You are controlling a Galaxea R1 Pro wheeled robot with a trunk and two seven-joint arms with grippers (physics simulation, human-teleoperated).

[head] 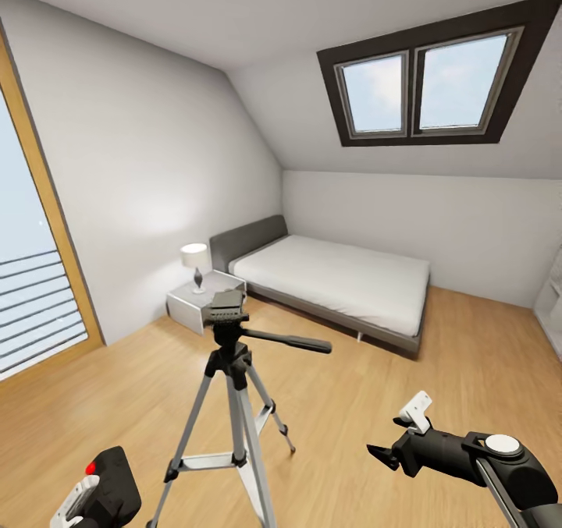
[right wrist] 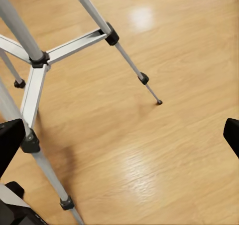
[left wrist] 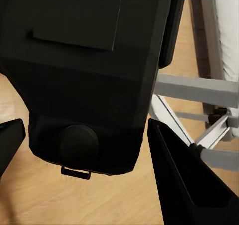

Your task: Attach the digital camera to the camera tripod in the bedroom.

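The camera tripod (head: pixel 234 388) stands on the wood floor in front of me, its black head (head: pixel 226 310) bare and its pan handle (head: pixel 300 343) pointing right. My left gripper (head: pixel 82 504) is low at the left, shut on the black digital camera (head: pixel 113 481), whose red button (head: pixel 90 468) faces up. The left wrist view has the digital camera (left wrist: pixel 84 70) between the dark fingers (left wrist: pixel 191 185), with the tripod's legs (left wrist: pixel 199 90) behind. My right gripper (head: pixel 394 434) hangs open and holds nothing, right of the tripod. Its wrist view looks down on the tripod legs (right wrist: pixel 35 80).
A grey bed (head: pixel 336 278) lies against the far wall, with a white nightstand (head: pixel 195 306) and lamp (head: pixel 195 263) to its left. A tall wood-framed window (head: pixel 31 302) fills the left side. A dark-framed skylight (head: pixel 425 83) sits in the sloped ceiling. Bare wood floor (head: pixel 468 356) spreads to the right.
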